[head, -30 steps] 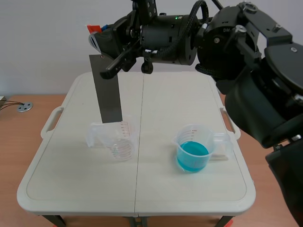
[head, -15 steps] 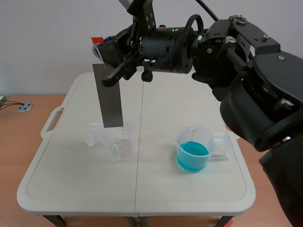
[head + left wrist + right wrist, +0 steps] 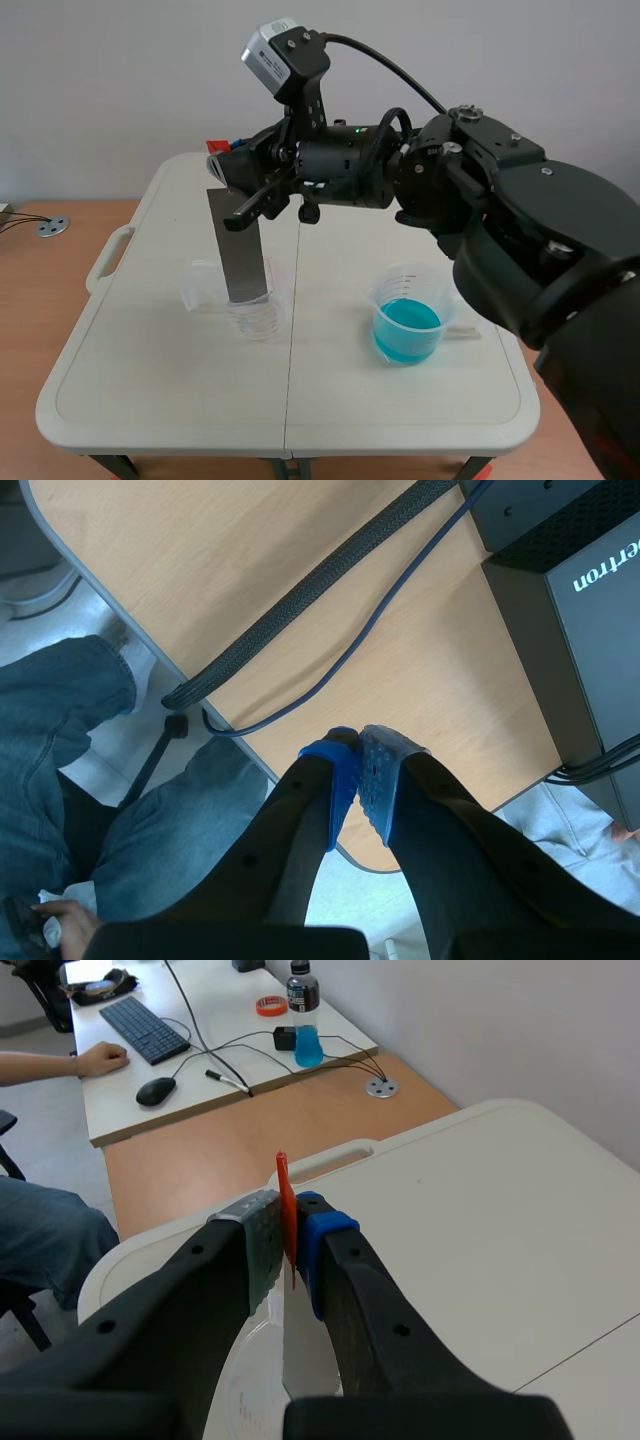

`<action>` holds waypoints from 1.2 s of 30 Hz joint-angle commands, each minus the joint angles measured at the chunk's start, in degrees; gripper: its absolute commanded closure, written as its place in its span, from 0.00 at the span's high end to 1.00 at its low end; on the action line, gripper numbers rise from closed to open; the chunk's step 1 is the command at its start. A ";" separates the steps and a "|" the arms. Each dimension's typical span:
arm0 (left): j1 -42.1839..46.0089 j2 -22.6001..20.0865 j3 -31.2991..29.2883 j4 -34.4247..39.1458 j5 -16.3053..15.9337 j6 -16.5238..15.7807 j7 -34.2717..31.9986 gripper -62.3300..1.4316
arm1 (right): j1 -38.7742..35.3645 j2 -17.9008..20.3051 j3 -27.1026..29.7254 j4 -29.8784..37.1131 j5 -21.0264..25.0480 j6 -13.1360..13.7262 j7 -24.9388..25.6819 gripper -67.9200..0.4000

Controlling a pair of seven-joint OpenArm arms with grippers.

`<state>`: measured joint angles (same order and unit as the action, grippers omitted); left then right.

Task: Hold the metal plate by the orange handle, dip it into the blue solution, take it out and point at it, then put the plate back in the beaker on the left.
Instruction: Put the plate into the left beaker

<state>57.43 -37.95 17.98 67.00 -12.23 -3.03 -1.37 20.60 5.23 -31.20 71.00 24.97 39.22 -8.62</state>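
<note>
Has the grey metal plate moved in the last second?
Yes. The flat grey metal plate has dropped: its lower edge, earlier at the rim of the empty clear plastic beaker, now sits inside it.

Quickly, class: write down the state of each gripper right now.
Left gripper: shut, holding nothing.
Right gripper: shut on the orange handle of the metal plate.
</note>
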 commanded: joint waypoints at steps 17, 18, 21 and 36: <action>0.46 0.15 0.11 0.81 -0.15 -0.13 -0.28 0.05 | 1.44 -1.14 -0.02 -10.01 2.71 -2.80 4.11 0.02; 0.46 0.15 0.11 0.81 -0.15 -0.13 -0.28 0.05 | 1.44 -1.11 -0.02 -10.10 2.71 -2.80 4.11 0.02; 0.46 0.15 0.11 0.81 -0.15 -0.13 -0.28 0.05 | 1.44 -1.11 0.00 -10.10 2.67 -2.80 4.11 0.02; 0.46 0.15 0.11 0.81 -0.15 -0.13 -0.28 0.05 | 1.44 -1.11 0.00 -10.10 2.49 -2.80 4.11 0.08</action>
<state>57.43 -37.95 17.98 67.00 -12.23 -3.03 -1.39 20.80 4.14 -31.20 60.27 27.44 36.25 -4.73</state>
